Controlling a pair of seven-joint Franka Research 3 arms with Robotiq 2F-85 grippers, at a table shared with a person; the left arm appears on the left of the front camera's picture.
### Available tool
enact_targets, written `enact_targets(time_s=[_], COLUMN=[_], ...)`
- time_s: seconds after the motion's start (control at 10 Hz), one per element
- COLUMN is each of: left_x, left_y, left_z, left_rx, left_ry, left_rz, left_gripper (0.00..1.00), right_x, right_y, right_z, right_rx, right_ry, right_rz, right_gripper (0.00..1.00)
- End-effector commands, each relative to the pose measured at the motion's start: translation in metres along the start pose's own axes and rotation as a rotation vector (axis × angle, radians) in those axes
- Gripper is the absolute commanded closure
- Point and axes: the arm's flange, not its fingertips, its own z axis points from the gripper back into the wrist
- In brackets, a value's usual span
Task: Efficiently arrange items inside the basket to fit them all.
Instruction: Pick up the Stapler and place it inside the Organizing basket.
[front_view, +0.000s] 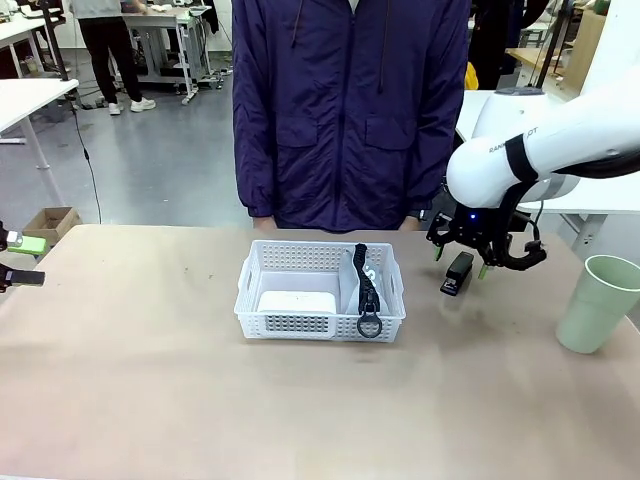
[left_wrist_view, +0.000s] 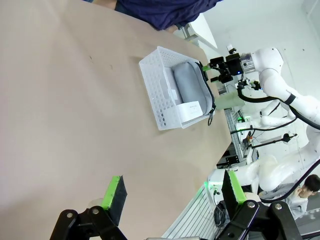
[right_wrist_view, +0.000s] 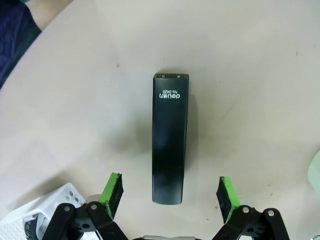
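Under right pincer (right_wrist_view: 170, 186), stapler (right_wrist_view: 170, 135) flat on table (right_wrist_view: 250, 75), centred btwn spread jaws.

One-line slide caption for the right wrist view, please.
Open right pincer poised above the black stapler lying on the table, basket corner at lower left.
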Motion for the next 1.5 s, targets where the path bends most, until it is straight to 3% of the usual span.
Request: enact_targets(time_s=[0.0,0.8,0.9,1.0,1.1,1.2,1.3,1.4], left_x=[-0.004,-0.004,-0.004,-0.004,-0.004,-0.004,-0.004,-0.004], left_y=[-0.003,-0.003,-0.003,-0.003,-0.003,-0.003,-0.003,-0.003], left_z=[0.000,0.000,0.000,0.000,0.000,0.000,0.000,0.000], left_rx=[0.005,0.005,0.005,0.005,0.005,0.005,0.005,0.005], left_ry=[0.006,0.006,0.006,0.006,0.006,0.006,0.006,0.006], left_rz=[-0.001,-0.001,-0.001,-0.001,-0.001,-0.001,-0.001,-0.001], left_gripper=[0.00,0.00,0.00,0.00,0.00,0.00,0.00,0.00], right_x=[0.008,0.017,0.017,0.017,0.017,0.018,0.019,0.019], right_y=[0.014,0.021,0.020,0.021,0.021,0.021,0.021,0.021], right_z=[-0.014,-0.037,-0.037,-0.037,-0.037,-0.038,-0.039,-0.039], right_rx=[-0.049,-0.102,-0.102,-0.099,-0.099,-0.109,-0.110,-0.111], right_ry=[-0.021,0.006,0.003,0.001,0.002,0.009,0.008,0.011], right_rz=[-0.029,-0.025,-0.024,-0.026,-0.025,-0.025,-0.028,-0.027], right_gripper=[0.00,0.00,0.57,0.57,1.00,0.62,1.00,1.00])
